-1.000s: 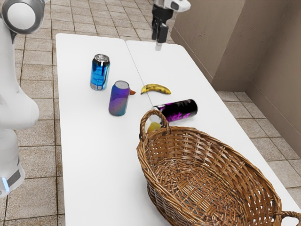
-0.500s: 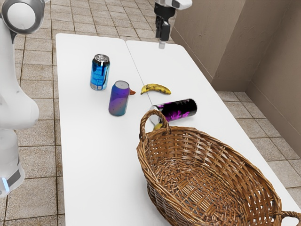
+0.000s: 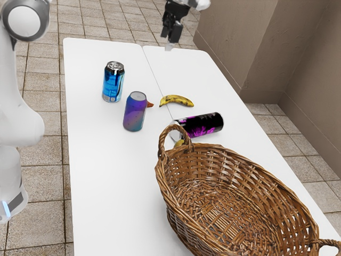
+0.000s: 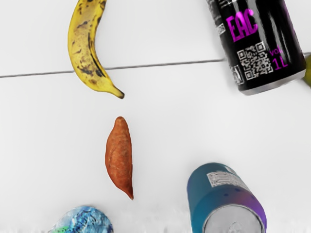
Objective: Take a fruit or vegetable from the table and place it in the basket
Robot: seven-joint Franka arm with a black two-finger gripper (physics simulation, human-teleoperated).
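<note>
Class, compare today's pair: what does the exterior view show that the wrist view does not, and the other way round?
Exterior view: the woven basket, the white arm, the tool, the tiled floor and the brown wall.

Wrist view: the sweet potato's full length, plus the QR code and "EAC" lettering on the black can.

Both: the banana, black can, purple-blue can, table seam and part of the sweet potato.

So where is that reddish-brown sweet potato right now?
The sweet potato lies on the white table; in the exterior view it peeks out from behind the purple-blue can, toward the exterior view's right, near one end of the banana.
</note>
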